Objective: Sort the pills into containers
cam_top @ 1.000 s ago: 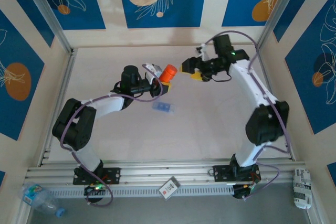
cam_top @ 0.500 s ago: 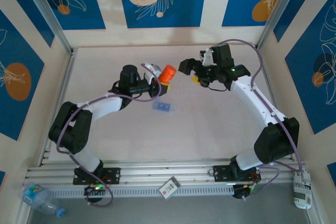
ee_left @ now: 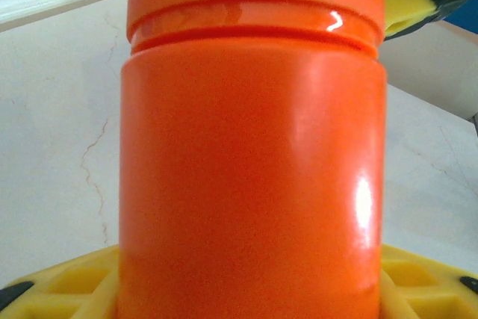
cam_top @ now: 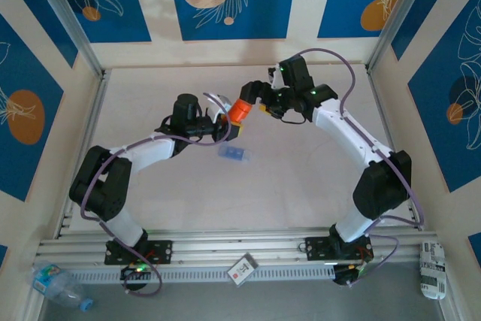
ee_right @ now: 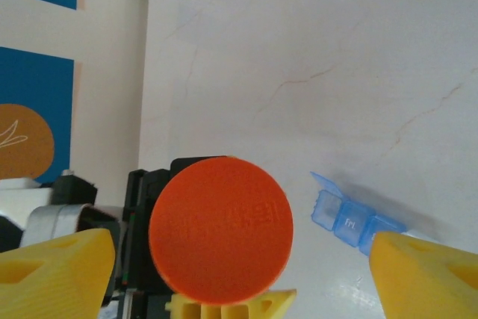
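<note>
I see the left jaws pinching the orange bottle (cam_top: 242, 107) by its lower body, just above the middle of the top view, with its round cap facing the right wrist camera. The right jaws are spread wide, with a yellow finger (ee_right: 56, 274) at each lower corner of the right wrist view, flanking the cap and apart from it. The blue pill box (cam_top: 234, 154) lies flat on the tabletop (cam_top: 301, 186) just below the bottle near the frame's centre, one end lid flipped up.
</note>
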`<act>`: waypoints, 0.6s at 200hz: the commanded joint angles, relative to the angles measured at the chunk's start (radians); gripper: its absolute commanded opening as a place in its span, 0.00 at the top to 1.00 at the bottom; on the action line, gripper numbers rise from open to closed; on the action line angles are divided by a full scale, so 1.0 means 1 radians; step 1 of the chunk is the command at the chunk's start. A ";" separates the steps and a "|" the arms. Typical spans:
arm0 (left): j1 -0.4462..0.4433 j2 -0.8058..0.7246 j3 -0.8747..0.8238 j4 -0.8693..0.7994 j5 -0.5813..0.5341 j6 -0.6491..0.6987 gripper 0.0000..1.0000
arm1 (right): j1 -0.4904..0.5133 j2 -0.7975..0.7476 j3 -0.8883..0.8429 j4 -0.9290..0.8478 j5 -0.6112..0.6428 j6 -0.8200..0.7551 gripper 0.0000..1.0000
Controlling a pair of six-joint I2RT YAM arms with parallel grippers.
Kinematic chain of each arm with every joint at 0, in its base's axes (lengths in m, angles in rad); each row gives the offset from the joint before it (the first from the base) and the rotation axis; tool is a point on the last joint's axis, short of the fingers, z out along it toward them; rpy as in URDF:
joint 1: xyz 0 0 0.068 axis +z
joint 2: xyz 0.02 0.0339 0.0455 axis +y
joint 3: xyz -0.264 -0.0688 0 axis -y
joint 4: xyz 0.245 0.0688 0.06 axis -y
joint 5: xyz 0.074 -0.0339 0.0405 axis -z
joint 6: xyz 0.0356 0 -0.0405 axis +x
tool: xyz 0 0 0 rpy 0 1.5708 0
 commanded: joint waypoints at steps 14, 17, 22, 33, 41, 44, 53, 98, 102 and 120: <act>-0.002 -0.028 0.035 0.008 0.034 0.017 1.00 | 0.020 0.033 0.052 -0.014 0.003 0.000 0.16; -0.001 -0.028 0.035 0.008 0.034 0.017 1.00 | 0.022 0.035 0.053 -0.013 0.002 -0.002 0.17; -0.002 -0.027 0.035 0.008 0.034 0.017 1.00 | 0.024 0.038 0.056 -0.015 0.002 -0.003 0.18; -0.002 -0.026 0.036 0.007 0.035 0.014 1.00 | 0.028 0.046 0.061 -0.015 0.000 -0.005 0.20; -0.002 -0.025 0.036 0.010 0.036 0.015 1.00 | 0.029 0.050 0.064 -0.014 -0.003 -0.005 0.22; -0.002 -0.025 0.036 0.009 0.036 0.013 1.00 | 0.029 0.051 0.063 -0.012 -0.004 -0.005 0.23; -0.001 -0.025 0.036 0.008 0.036 0.012 1.00 | 0.031 0.054 0.063 -0.011 -0.006 -0.005 0.26; -0.001 -0.023 0.036 0.013 0.036 0.009 1.00 | 0.035 0.068 0.067 -0.009 -0.023 -0.014 0.38; -0.001 -0.023 0.036 0.014 0.036 0.008 1.00 | 0.036 0.069 0.067 -0.007 -0.026 -0.015 0.40; -0.002 -0.021 0.037 0.020 0.036 0.003 1.00 | 0.036 0.075 0.068 0.002 -0.052 -0.032 0.48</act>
